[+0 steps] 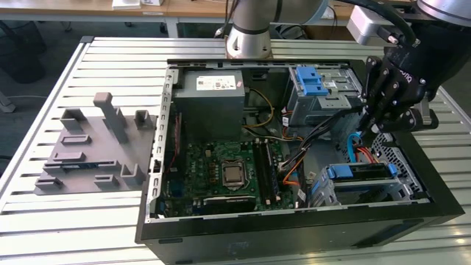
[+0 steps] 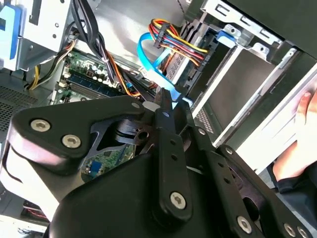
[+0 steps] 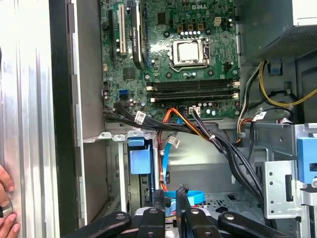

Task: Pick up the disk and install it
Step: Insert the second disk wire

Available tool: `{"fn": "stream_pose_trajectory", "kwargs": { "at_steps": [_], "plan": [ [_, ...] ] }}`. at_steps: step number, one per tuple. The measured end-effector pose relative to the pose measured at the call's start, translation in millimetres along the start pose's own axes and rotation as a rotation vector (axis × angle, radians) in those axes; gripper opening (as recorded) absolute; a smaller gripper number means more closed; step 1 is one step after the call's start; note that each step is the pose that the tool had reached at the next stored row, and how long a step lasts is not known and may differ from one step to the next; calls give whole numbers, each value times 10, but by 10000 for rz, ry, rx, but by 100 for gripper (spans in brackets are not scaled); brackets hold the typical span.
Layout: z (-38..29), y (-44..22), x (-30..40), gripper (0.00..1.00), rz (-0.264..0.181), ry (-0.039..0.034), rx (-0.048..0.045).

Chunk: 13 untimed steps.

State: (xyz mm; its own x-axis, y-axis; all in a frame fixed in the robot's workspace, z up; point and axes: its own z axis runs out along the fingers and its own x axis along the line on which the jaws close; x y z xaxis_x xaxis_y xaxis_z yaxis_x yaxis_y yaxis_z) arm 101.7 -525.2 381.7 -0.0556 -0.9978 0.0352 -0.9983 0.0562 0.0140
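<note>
1. Disk point(image 1: 358, 172) lay in the drive cage at the near corner of the case point(image 1: 294, 232), on the exterior view's right. Its blue bracket faced up, and the first wrist view showed the bracket point(image 3: 139, 159) set between the cage walls.
2. It looked seated or almost seated, though I could not tell whether it was fully latched.
3. The gripper point(image 1: 370, 128) hung just above the case's right side, over the gap between the disk's cage and the far drive bay, apart from the disk.
4. Both wrist views showed the claw mostly closed, its fingers point(image 2: 166, 101) slightly apart. Nothing appeared to be held between them.
5. A blue cable point(image 2: 153, 54) looped just beside the fingertips. A bundle of coloured wires point(image 2: 176, 39) ran to the back of the drive.
6. By my reading, the carrying was done and the work stood at the seating stage of the install.
7. Any further move would call for care. The slightly open fingers had to stay clear of the cable loop and wires, and any pressure would belong on the bracket, not on the board point(image 1: 228, 171).
8. A person's hand point(image 3: 6, 203) rested at the table edge outside the case, a reason for slow motion.
</note>
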Motion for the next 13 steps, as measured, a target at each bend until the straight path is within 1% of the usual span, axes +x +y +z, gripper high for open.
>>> {"fn": "stream_pose_trajectory", "kwargs": {
  "at_steps": [3,5,6,7,13],
  "plan": [
    [15,1,-27,24,2,6,-33],
    [32,-5,-32,24,7,26,-65],
    [40,-7,-33,24,8,53,-73],
    [46,-7,-33,24,10,101,-72],
    [69,-7,-34,24,21,682,-39]
  ]
}}
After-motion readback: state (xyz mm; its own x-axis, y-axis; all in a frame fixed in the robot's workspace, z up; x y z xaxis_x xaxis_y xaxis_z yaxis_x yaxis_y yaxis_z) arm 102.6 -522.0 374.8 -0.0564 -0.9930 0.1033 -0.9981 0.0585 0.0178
